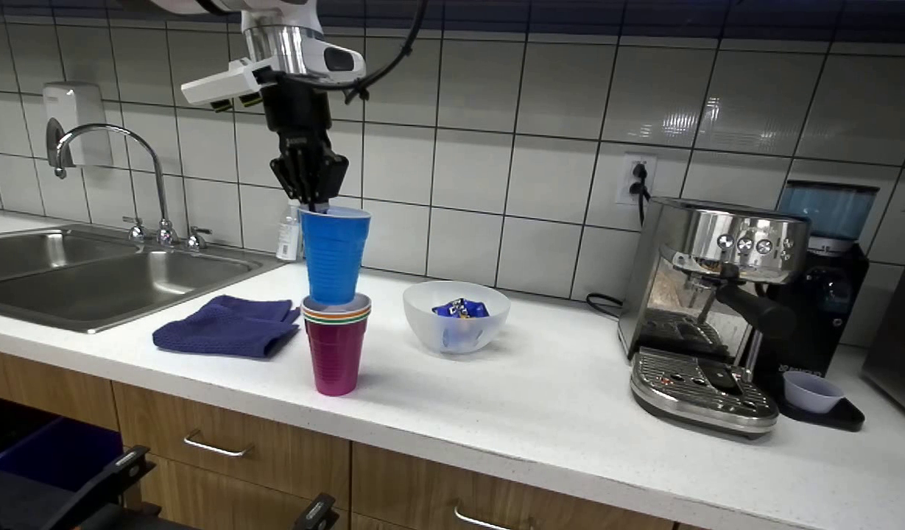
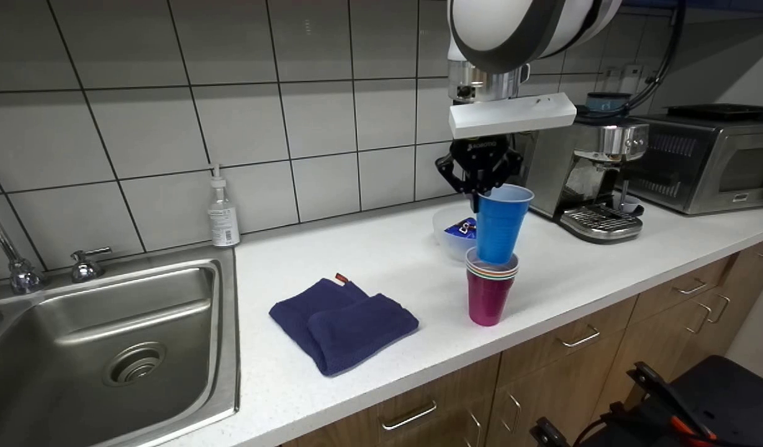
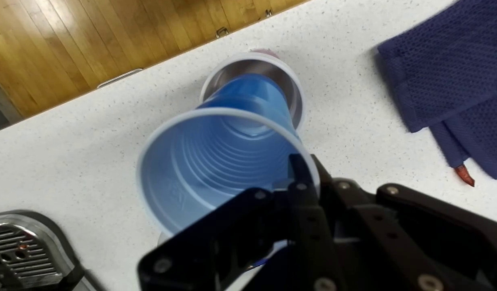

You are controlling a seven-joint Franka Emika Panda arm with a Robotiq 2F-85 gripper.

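The speckled white bench (image 1: 555, 397) carries a boxy, polished-metal espresso machine (image 1: 699, 294), a folded, coarse-woven navy towel (image 2: 347, 326), a round frosted bowl (image 1: 420, 320) and a nested cup stack (image 1: 338, 361), magenta outside. At its mouth is a ribbed blue cup (image 1: 336, 254). The arm (image 1: 279, 40) points down, fingers (image 3: 300, 169) closed on the blue cup's thin wall, one inside. Whether its base sits within the stack or just above is hard to tell.

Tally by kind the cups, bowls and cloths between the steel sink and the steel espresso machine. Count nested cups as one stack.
Blue plastic cup, jaws closed on its rim: 1
Stack of plastic cups, magenta outermost: 1
Round, frosted translucent bowl: 1
Folded navy woven cloth: 1
Total: 4
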